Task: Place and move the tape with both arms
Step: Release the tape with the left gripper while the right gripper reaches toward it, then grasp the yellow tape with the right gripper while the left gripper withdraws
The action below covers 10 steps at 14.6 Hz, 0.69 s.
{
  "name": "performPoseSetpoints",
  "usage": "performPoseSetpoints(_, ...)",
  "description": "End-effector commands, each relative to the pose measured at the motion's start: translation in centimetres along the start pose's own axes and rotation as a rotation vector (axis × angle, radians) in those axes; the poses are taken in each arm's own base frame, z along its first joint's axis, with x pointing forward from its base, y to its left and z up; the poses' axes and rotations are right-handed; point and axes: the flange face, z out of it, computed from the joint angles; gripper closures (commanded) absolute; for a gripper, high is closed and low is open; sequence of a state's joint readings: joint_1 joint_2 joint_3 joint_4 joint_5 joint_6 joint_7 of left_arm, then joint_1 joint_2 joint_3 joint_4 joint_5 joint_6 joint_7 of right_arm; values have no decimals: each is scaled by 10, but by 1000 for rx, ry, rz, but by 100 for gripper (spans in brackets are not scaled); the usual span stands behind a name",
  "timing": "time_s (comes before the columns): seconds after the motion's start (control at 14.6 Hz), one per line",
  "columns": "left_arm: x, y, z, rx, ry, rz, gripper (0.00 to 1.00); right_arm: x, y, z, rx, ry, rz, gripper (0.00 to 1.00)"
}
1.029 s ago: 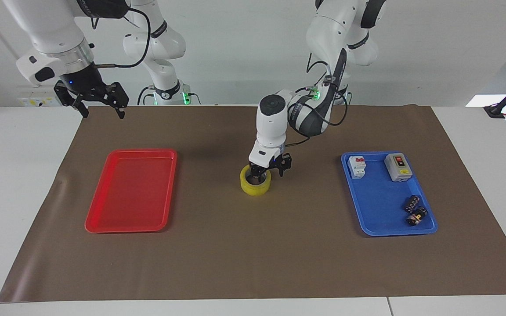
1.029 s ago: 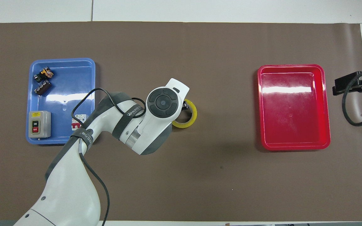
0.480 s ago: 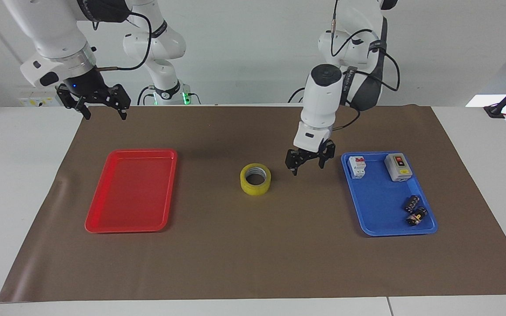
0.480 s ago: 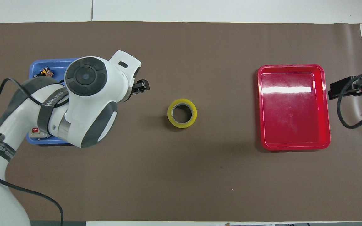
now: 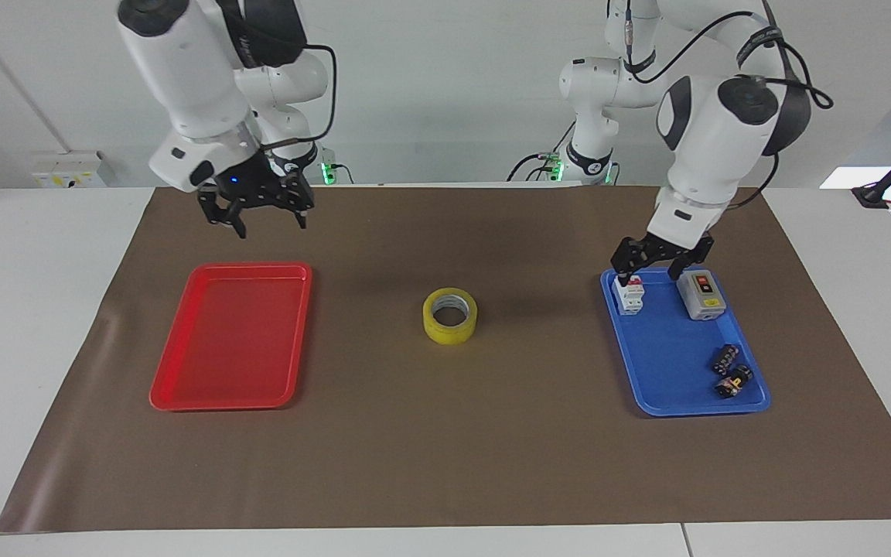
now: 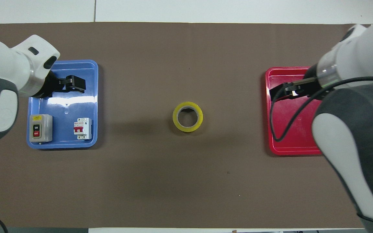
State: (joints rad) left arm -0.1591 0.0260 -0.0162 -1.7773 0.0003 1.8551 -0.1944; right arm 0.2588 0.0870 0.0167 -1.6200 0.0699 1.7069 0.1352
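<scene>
The tape lay flat on the brown mat in the middle of the bench, between the red tray and the blue tray, touched by nothing. The left gripper hung over the blue tray, jaws spread; the right gripper hung near the red tray, jaws spread too. One risk (a judgement only): a fingertip landing on the roll's rim could push it aside.
</scene>
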Motion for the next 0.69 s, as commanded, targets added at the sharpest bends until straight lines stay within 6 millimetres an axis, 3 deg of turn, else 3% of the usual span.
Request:
performPoseSetpoints(0.0, 1, -22, -41, -20, -30, 27, 0, 13, -68, 50, 18, 4, 6, 0)
performPoseSetpoints(0.41, -6, -57, -87, -58, -83, 43, 0, 2, -141, 171, 49, 72, -23, 0)
performPoseSetpoints(0.62, -10, -63, -86, -56, -117, 48, 0, 4, -167, 216, 45, 77, -43, 0)
